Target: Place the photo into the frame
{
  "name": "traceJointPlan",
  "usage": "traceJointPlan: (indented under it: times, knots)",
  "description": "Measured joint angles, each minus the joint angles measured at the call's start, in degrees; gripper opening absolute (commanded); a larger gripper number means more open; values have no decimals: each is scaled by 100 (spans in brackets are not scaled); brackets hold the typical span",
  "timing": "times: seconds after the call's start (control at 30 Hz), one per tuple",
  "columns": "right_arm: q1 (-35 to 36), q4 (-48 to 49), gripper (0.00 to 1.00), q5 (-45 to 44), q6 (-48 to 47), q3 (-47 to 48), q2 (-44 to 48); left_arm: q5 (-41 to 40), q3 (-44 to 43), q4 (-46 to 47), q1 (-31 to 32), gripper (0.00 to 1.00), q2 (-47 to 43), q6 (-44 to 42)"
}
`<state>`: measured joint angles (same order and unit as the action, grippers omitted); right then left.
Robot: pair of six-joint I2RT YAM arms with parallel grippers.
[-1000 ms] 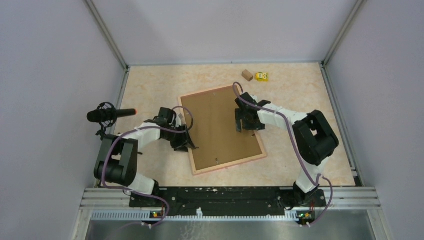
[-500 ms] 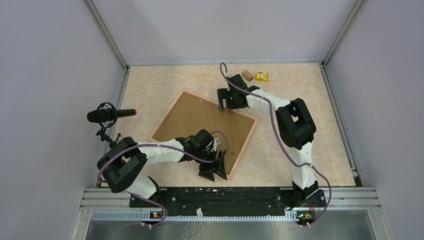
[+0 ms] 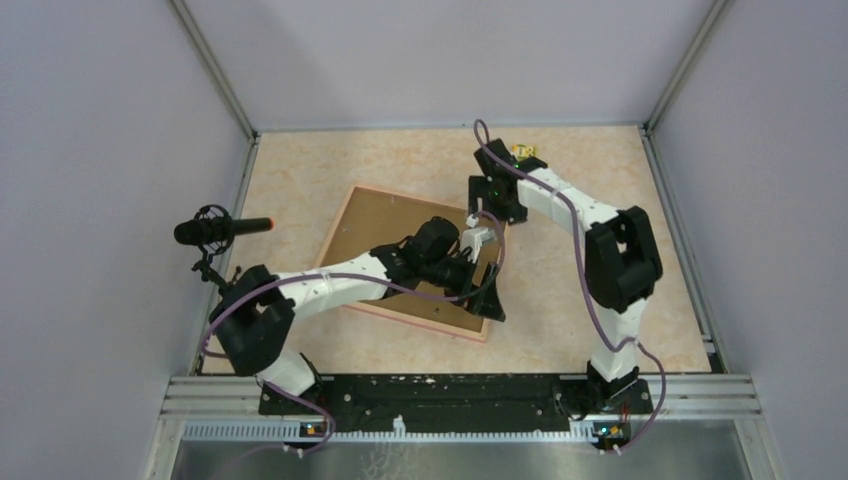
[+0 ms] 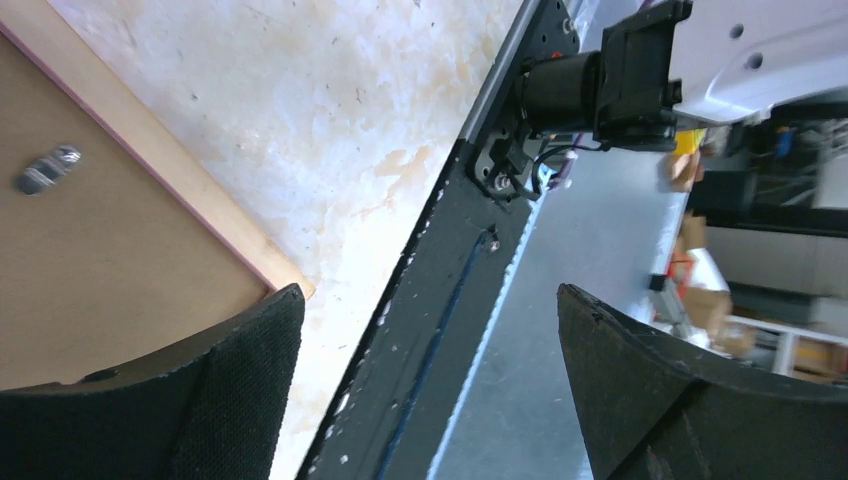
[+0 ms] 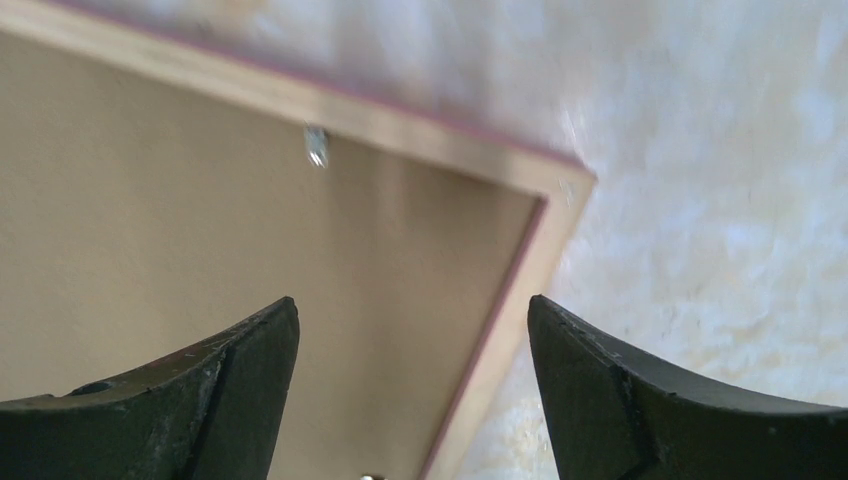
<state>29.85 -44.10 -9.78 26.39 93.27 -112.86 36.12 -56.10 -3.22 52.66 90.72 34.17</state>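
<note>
The pinkish light-wood frame lies flat on the marbled table, filled with a plain brown backing board. The photo is not in view. My left gripper is open and empty over the frame's near right corner; its wrist view shows a metal clip on the board. My right gripper is open and empty above the frame's far right corner. In its wrist view the jaws straddle the frame's right rail, and a small clip shows near the far rail.
A black microphone on a stand is at the table's left edge. A small yellow object sits at the back behind the right arm. A black and metal base rail runs along the near edge. Grey walls enclose the table.
</note>
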Motion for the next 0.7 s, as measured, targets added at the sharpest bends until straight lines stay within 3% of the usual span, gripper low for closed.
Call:
traceJointPlan:
  times: [0.13,0.23,0.4,0.47,0.57,0.7]
  knots:
    - [15,293,79,247,507,-1834,1043,-551,-170,-658,0,99,-704,-822]
    - [74,520,76,437,846,-2894,1499,-1486,-455,-1185,-7,98,-1231,-1266]
    - [144,1025,66,647,1080,-3556,1694,-3445,-1141,-2011,-328,98,-1753,-1646]
    - [155,1097,65,623,1071,-3589,1703,-3910,-1370,-2306,-868,98,-1827,-1709]
    - [157,1185,55,575,1043,-3661,1757,-4162,-1550,-2647,-1902,98,-1794,-1687]
    - [125,1495,37,584,970,-3995,2022,-3982,-1585,-3075,-3322,98,-1556,-1541]
